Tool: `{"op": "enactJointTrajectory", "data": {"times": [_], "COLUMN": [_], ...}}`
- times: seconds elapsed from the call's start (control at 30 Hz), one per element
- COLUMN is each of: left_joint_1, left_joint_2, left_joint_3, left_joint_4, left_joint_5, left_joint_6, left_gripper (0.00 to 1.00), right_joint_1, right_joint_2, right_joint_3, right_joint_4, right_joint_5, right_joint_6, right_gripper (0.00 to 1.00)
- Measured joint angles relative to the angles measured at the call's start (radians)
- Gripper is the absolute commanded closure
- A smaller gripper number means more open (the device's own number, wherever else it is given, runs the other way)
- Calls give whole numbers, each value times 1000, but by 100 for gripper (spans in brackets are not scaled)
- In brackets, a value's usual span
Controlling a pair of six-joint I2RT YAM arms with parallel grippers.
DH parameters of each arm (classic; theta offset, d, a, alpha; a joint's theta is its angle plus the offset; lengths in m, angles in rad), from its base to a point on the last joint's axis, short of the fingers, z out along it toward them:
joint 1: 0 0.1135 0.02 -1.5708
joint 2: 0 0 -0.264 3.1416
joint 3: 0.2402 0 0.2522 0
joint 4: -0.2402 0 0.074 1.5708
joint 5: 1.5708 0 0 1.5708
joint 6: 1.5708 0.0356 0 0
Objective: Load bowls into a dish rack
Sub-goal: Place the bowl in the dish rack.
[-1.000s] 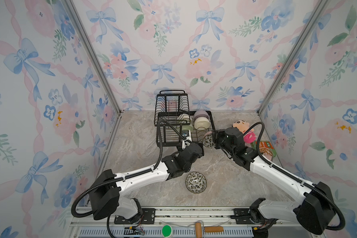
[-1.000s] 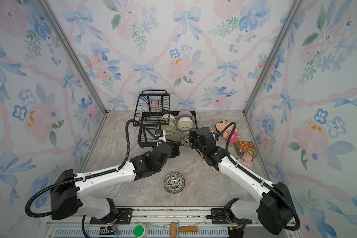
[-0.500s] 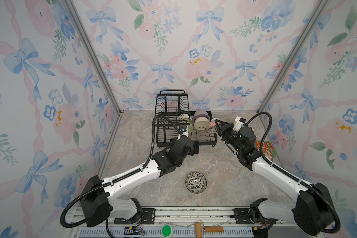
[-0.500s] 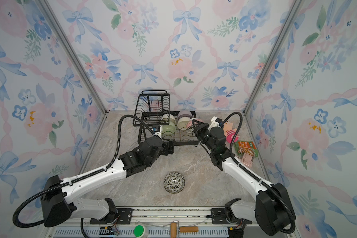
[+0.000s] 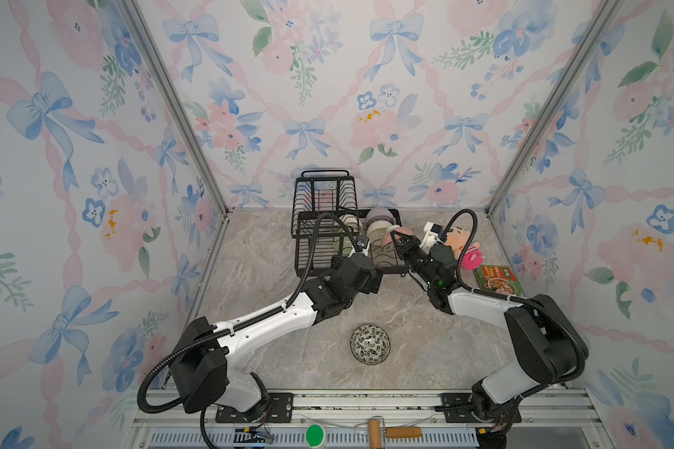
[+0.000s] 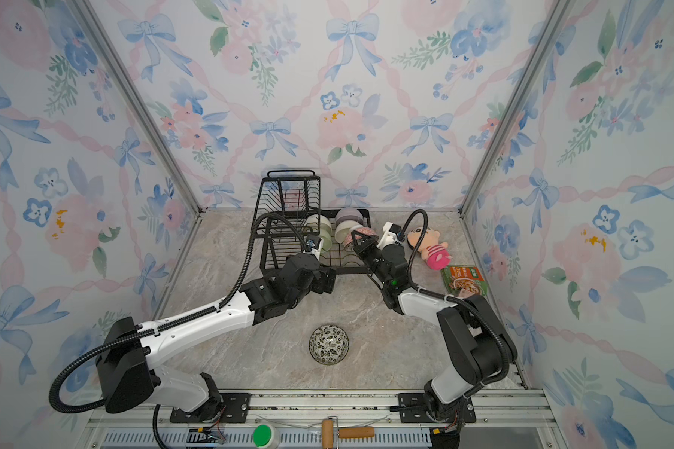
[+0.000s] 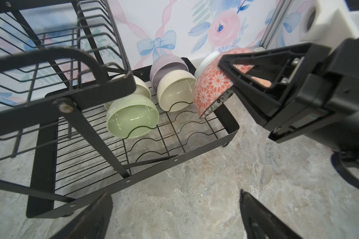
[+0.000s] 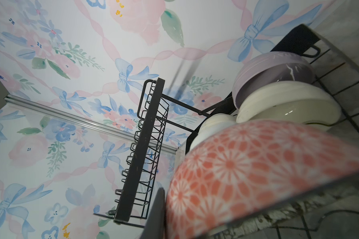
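Now | right fingers [image 7: 249, 97] clamp coral-patterned bowl [image 7: 209, 89], rim part-hidden | left fingers [image 7: 257, 217] spread, empty, partly cropped

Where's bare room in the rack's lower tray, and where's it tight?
Free: wire slots between pale green bowl and dish rack front rail. Crowded: behind, around lavender bowl, cream bowl and the coral bowl in the right gripper.

black rack [image 7: 153, 169], coral-patterned bowl [image 7: 209, 87], green bowl [image 7: 131, 122]
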Motion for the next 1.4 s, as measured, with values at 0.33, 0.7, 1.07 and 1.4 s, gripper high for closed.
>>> {"op": "enactJointTrajectory", "data": {"times": [0.33, 0.7, 1.07, 1.4], "left_joint_1": [40, 108, 119, 130], "left_joint_2": [34, 37, 37, 35], "left_joint_3": [5, 9, 9, 9], "left_joint_4": [-5, -23, -30, -32], "left_joint_5": [53, 103, 120, 126], "left_joint_6": [11, 11, 10, 10], "left_gripper": [2, 2, 2, 2], "right_joint_1": [9, 14, 15, 7], "right_joint_2": [245, 367, 457, 505], "right_joint_3": [100, 214, 243, 267], "right_joint_4": [140, 193, 234, 269], "right_joint_5": [23, 34, 12, -24], "right_joint_6": [61, 111, 129, 129], "right_gripper": [100, 100, 100, 100]}}
